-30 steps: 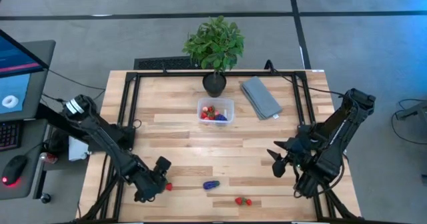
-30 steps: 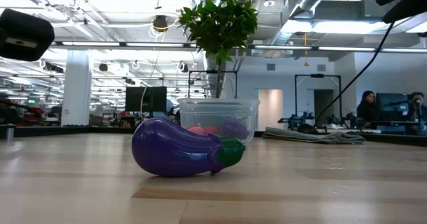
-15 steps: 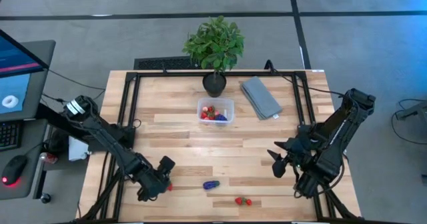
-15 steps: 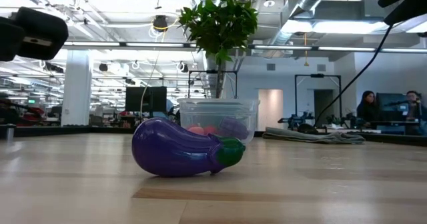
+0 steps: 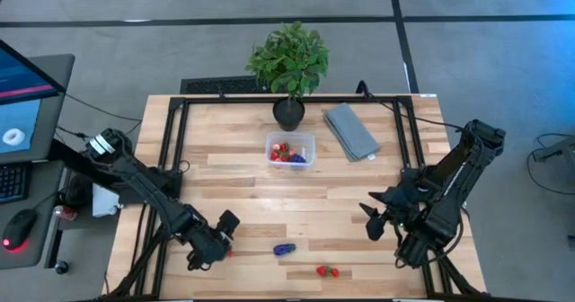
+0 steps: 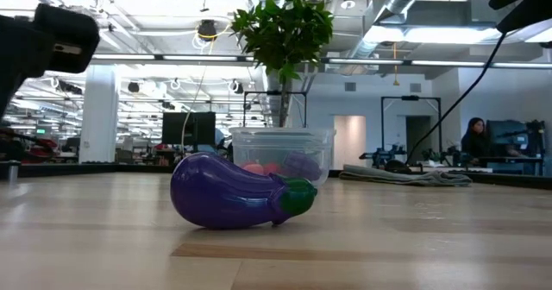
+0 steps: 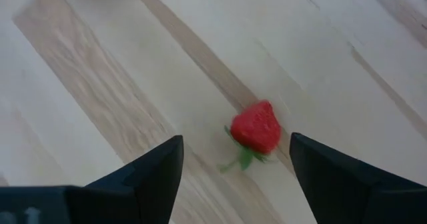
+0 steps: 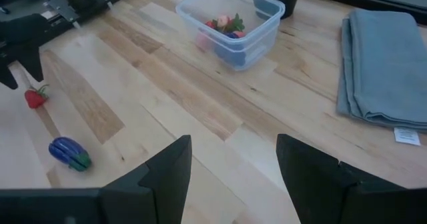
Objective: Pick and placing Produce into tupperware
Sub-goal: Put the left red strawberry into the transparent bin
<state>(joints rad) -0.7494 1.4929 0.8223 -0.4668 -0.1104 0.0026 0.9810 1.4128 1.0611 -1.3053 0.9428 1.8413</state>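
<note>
The left tool [image 5: 218, 239] is low over the front left part of the table [image 5: 243, 190], with its fingers spread apart. A strawberry [image 7: 256, 127] lies on the wood between the two fingers, touching neither. To its right lies a purple eggplant [image 5: 285, 248], and further right two more strawberries [image 5: 327, 270] near the front edge. The tub [image 5: 290, 149] stands in the middle, far from the tool, with produce inside. The right tool [image 5: 375, 219] waits open at the right side, holding nothing.
</note>
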